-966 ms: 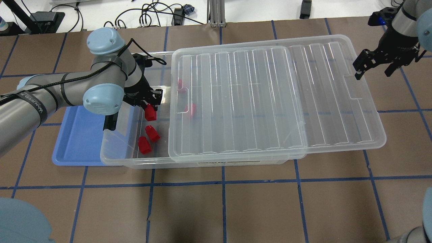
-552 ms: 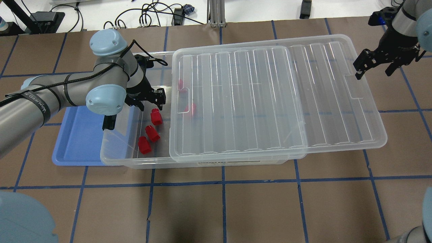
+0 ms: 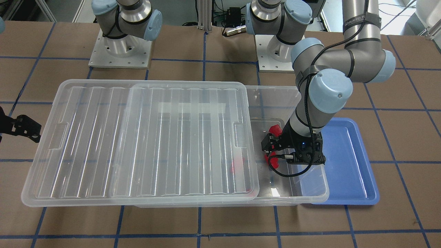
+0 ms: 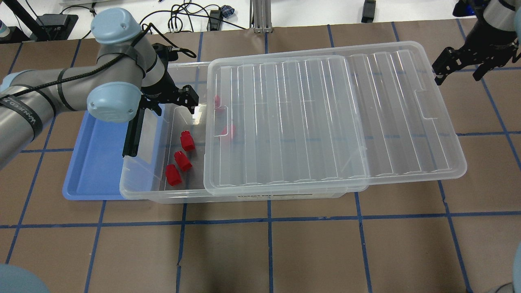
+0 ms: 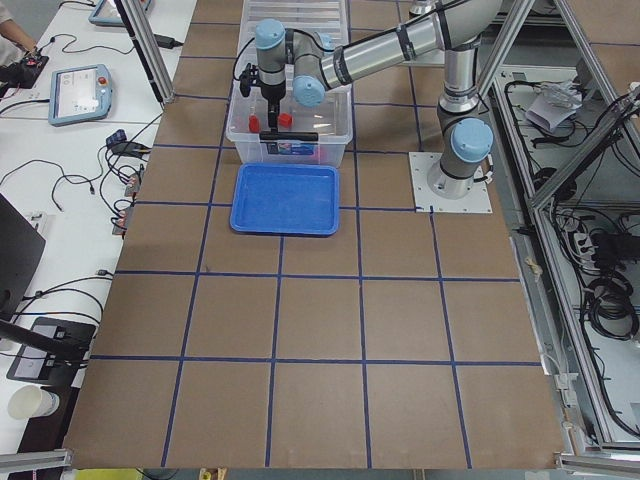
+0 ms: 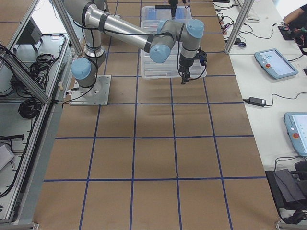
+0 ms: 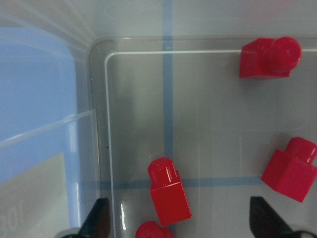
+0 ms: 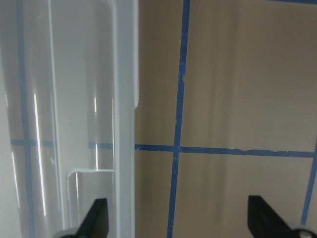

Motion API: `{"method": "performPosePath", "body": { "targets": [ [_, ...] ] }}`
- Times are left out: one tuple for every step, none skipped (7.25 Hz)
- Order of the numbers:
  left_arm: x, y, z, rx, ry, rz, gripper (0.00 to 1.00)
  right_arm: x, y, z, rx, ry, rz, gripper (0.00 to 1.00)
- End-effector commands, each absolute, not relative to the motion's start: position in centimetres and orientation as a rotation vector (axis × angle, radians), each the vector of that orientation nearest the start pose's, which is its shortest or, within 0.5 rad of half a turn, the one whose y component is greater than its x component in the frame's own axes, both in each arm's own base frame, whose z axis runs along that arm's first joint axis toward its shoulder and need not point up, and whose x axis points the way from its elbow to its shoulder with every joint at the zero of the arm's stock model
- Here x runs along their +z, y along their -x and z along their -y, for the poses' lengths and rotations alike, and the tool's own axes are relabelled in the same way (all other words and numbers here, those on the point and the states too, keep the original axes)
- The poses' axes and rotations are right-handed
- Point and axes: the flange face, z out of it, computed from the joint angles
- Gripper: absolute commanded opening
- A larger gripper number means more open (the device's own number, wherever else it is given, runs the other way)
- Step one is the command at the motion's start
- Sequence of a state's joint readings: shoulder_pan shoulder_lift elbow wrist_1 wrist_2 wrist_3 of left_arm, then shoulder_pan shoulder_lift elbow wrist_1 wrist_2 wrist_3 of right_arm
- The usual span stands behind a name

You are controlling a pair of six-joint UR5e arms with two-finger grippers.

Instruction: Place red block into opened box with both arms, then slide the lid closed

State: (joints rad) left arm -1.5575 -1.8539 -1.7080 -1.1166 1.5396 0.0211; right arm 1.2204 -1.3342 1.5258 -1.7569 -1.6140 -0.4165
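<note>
Left gripper (image 4: pixel 173 103): fingers spread and holding nothing, pointing down over the uncovered end of the box (image 4: pixel 163 198).
Red block (image 4: pixel 187 141): lying on the box floor in the uncovered end. In the left wrist view it sits below and between the two fingertips, clear of both.
Other blocks: two more red ones (image 4: pixel 183 160) (image 4: pixel 174 175) lie beside it toward the box's near wall. Two others (image 4: pixel 231 131) (image 4: pixel 217 101) show blurred through the lid (image 4: pixel 325 114).
Lid: resting on the box and covering most of it, but shifted toward the robot's right so it hangs out past that end of the box. Its edge stands between the open end and the rest of the box.
Latch (image 4: pixel 132 134): a black bar on the box's short wall, at the uncovered end.
Blue tray (image 4: pixel 97 162): on the table just beyond that same end of the box, partly under it.
Writing: a strip label (image 4: pixel 276 196) on the box's near wall and white letters on the left arm's strap (image 4: pixel 20 112) are both too small to read.
Left arm: reaches across the tray and bends down at the wrist above the box.
Right gripper (image 4: pixel 462 69): fingers spread and empty, beside the lid's overhanging end. One fingertip is over the lid's rim and the other over bare table (image 4: pixel 268 252).
Right arm: comes in past the box's covered end, wrist pointing down.
</note>
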Motion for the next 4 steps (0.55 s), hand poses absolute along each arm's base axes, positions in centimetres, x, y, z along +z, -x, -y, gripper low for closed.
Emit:
{"method": "performPosePath", "body": {
  "targets": [
    [37.8,13.0,58.3,-0.020,-0.017,-3.172,1.00,41.9,7.6,58.5,0.024,0.105,-3.182,1.00],
    [41.7,13.1,58.4,-0.008,-0.017,-3.169,1.00,42.4,7.6,58.4,0.022,0.105,-3.182,1.00],
    [45.4,13.1,58.2,-0.003,-0.022,-3.163,1.00,43.6,7.3,57.7,0.029,0.091,-3.182,1.00],
    [48.7,13.3,57.1,-0.005,-0.027,-3.163,1.00,44.3,7.2,57.3,0.027,0.037,-3.199,1.00]
  ]
}}
